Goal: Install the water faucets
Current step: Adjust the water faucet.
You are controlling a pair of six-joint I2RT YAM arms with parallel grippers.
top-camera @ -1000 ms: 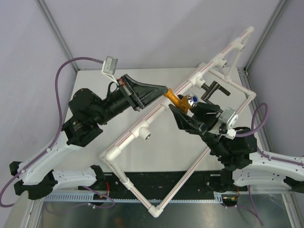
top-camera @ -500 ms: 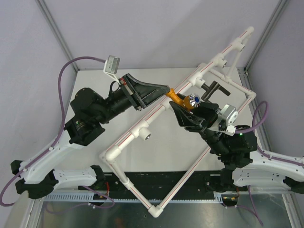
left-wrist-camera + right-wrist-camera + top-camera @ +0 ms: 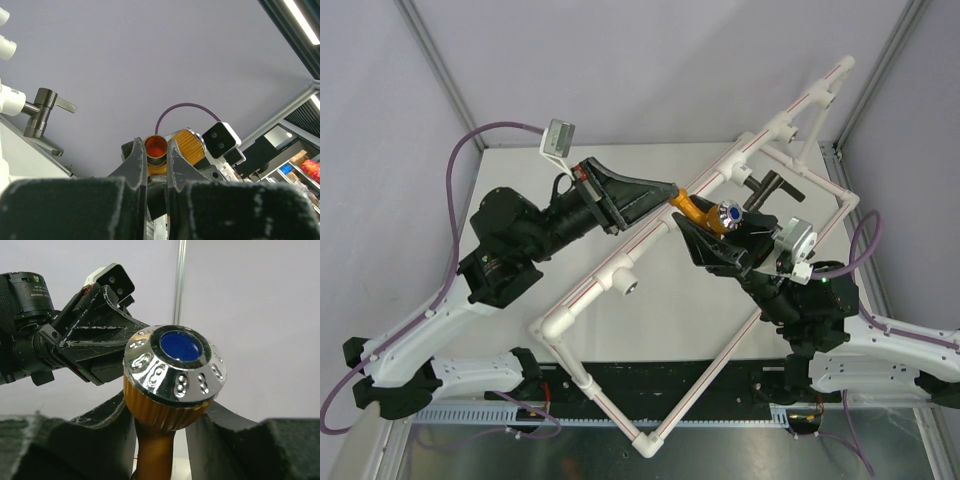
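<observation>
The left gripper [image 3: 156,151] is clenched on the brass tap [image 3: 696,210] at its open end. The right gripper [image 3: 161,432] brackets the stem under the knob [image 3: 175,367]; clamped or slack, I cannot tell. In the last second the right wrist rolled slightly and the tap barely shifted, probably a regrip, so the tap looks unseated beside the frame [image 3: 620,268]. Beyond the right gripper, the black tap [image 3: 767,188] sits on the frame. The motor label [image 3: 31,287] is unreadable.
</observation>
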